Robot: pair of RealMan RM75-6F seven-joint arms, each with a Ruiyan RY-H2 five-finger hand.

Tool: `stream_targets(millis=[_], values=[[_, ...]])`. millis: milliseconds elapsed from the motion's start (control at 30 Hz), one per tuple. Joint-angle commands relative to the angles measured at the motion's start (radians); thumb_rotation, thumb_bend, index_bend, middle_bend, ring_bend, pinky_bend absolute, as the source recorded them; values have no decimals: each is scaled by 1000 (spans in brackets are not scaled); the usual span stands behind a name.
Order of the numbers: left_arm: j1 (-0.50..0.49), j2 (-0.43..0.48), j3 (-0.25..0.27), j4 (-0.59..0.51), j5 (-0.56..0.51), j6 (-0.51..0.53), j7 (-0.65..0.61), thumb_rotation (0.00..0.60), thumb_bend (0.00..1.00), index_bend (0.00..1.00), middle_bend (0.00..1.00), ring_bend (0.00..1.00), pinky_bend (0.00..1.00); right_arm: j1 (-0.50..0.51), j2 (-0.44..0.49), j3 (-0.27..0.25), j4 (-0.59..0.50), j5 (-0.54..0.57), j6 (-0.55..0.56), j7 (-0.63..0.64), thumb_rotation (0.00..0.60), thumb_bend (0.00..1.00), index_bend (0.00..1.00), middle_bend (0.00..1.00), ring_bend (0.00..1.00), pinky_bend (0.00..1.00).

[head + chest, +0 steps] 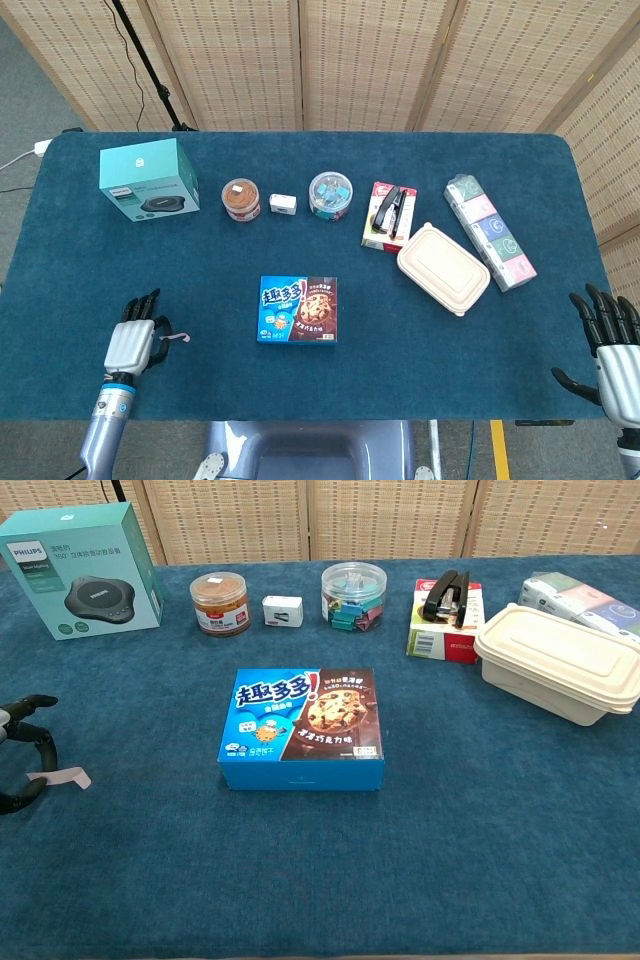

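One blue flat cardboard cookie box (pixel 301 728) lies mid-bench, well apart from both hands. One small pale pink paper strip (pixel 60 777) lies at the left hand (pixel 130 343), whose fingers are curled, pinching it. Right hand (pixel 612 344) is spread wide off the bench edge. One clear round plastic tub (pixel 353 596) holds coloured binder clips; one amber lidded jar (pixel 219 602); one beige lidded lunch box (pixel 556 662), contents hidden.

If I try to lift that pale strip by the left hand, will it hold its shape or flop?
Probably flop: the strip looks thin and ribbon-like, with one end curling up off the cloth. It likely weighs almost nothing and could slip between fingers. It is already pinched between the left hand's thumb and finger.
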Motion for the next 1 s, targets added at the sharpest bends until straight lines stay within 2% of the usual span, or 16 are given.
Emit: stream_targets(millis=[33,733,867,1000], values=[[0,-1,0,1,-1,0,1,600,464,566,0,0,0,0,0,0,0,0,0,0,600,0,10,0,0,0],[-4,13,-10,-9,12,12,-23,600,470,576,0,0,0,2,0,-3,-1,-1,-6,3,600,0,0,0,0,0],[-9,22,-16,-28,16,14,-21,600,470,582,0,0,0,1,2,-2,-1,0,-3,4,600,0,0,0,0,0],[-26,54,-31,-102,14,14,18,600,470,582,0,0,0,1,3,-1,-1,3,-3,9,600,0,4,0,0,0]])
